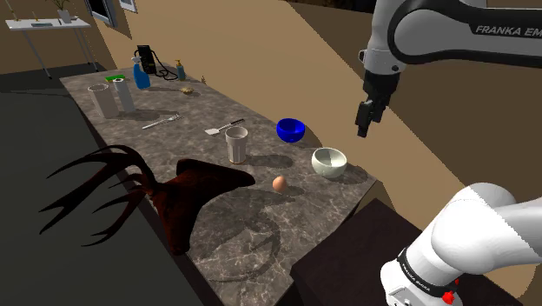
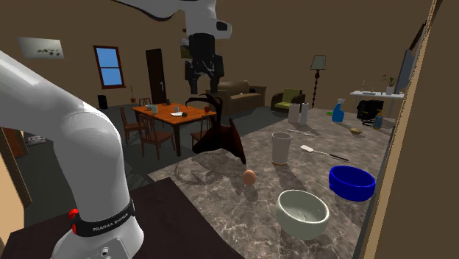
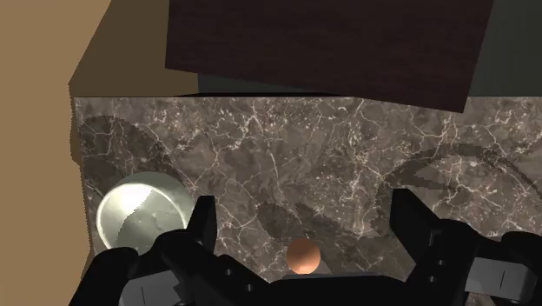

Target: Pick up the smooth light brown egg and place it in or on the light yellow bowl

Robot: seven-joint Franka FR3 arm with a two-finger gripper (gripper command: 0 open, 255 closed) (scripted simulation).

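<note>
Hand spread wide and empty, high above the dark veined counter, where the light brown egg lies near the pale bowl.

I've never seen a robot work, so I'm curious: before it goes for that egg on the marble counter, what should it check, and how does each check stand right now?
1. Tool open: ok; its fingers stand apart.
2. Tool empty: ok; nothing is clasped.
3. Egg free: ok; it lies alone on the counter, apart from the white cup and the pale bowl.
4. Egg lined up between the fingers: ok in the wrist view.
5. Tool down at the egg: not ok; it hangs high above.
6. Pale bowl upright and empty: ok.
</note>
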